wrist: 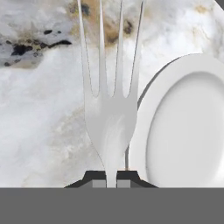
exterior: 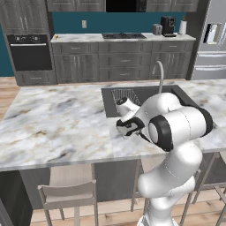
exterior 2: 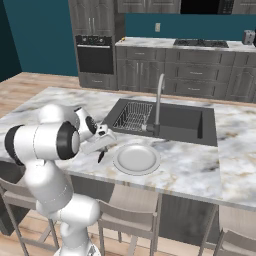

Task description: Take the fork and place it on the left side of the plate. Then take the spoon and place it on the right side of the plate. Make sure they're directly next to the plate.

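Fingers [wrist: 111, 179] clamping fork [wrist: 111, 118] beside plate [wrist: 183, 127]

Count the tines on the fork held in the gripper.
4. The fork has four tines side by side, pointing up the hand view over the marble counter, left of the plate; none look hidden.

no readable text, labels or signs
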